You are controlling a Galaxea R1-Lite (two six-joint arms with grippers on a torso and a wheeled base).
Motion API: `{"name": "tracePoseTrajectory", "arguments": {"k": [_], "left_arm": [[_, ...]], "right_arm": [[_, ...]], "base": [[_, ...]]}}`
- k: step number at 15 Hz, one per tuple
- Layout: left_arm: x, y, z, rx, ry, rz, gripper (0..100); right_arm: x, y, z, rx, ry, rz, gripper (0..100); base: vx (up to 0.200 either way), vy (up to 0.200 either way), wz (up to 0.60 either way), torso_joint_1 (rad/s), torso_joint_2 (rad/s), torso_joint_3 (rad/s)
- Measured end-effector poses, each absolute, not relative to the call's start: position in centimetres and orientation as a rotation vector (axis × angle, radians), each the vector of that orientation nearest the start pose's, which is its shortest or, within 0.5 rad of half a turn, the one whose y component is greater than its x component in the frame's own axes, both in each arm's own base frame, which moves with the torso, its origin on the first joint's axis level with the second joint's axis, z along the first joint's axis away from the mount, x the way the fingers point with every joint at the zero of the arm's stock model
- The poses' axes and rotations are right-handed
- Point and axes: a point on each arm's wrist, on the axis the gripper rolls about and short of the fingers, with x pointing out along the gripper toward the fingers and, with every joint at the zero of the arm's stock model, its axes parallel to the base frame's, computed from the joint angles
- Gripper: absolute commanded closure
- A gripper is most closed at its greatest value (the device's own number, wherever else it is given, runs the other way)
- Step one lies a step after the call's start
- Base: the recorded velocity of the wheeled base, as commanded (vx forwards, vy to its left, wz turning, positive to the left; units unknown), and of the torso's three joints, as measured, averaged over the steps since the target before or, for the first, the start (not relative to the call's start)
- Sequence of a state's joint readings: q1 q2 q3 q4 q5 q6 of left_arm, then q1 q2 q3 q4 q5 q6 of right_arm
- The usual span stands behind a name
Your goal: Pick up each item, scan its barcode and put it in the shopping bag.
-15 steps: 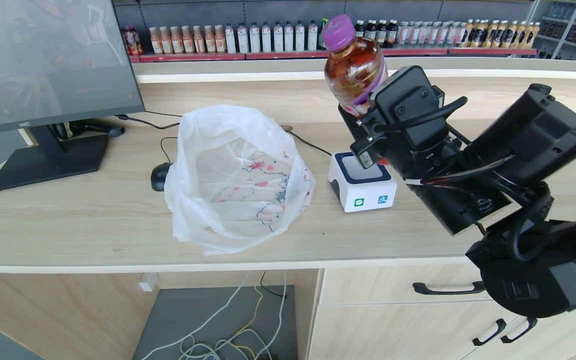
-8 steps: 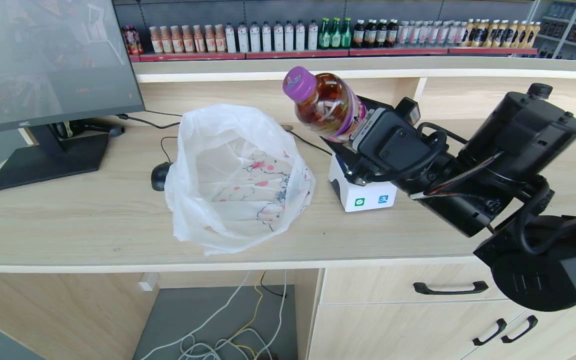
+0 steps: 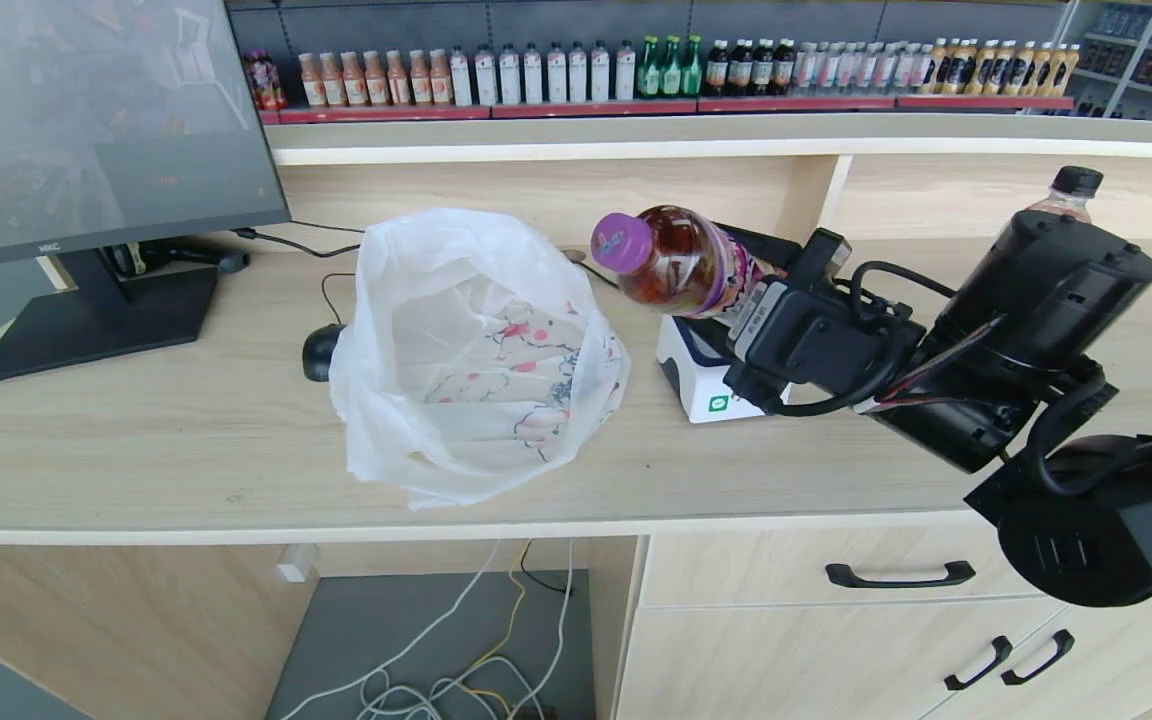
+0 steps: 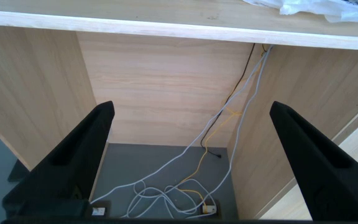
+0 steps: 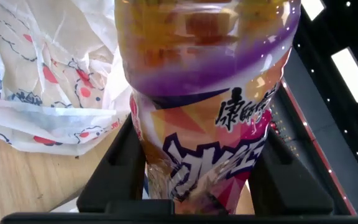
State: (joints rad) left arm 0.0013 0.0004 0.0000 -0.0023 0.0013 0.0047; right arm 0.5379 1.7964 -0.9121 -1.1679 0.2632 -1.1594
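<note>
Scanner [image 3: 704,388], at 3 o'clock from bag [image 3: 476,350], half hidden behind my right hand [image 3: 723,287]; base of bottle [image 3: 671,262] buried in grip.

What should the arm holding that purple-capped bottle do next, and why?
Probably carry the bottle toward the robot's left, over the shopping bag. The right claw grips it tilted above the scanner, cap pointing at the bag's open mouth, so a short sideways shift likely comes before release.

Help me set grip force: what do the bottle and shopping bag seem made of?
The bottle looks like clear, glossy plastic; the amber drink shows through. Its purple cap is likely opaque plastic. The shopping bag seems thin, translucent white plastic film, judging by its crinkles and see-through walls.
</note>
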Motion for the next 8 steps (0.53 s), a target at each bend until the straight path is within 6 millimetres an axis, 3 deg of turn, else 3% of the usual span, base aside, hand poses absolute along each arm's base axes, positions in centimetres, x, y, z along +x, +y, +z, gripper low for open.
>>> {"name": "tracePoseTrajectory", "arguments": {"k": [8], "left_arm": [[-2.3,0.0,7.6,0.004,-0.002,0.002,0]], "right_arm": [[30.5,16.6,23.2,-1.106,-0.794,0.591,100]], "base": [[0.000,0.000,0.00,0.000,0.00,0.000]]}}
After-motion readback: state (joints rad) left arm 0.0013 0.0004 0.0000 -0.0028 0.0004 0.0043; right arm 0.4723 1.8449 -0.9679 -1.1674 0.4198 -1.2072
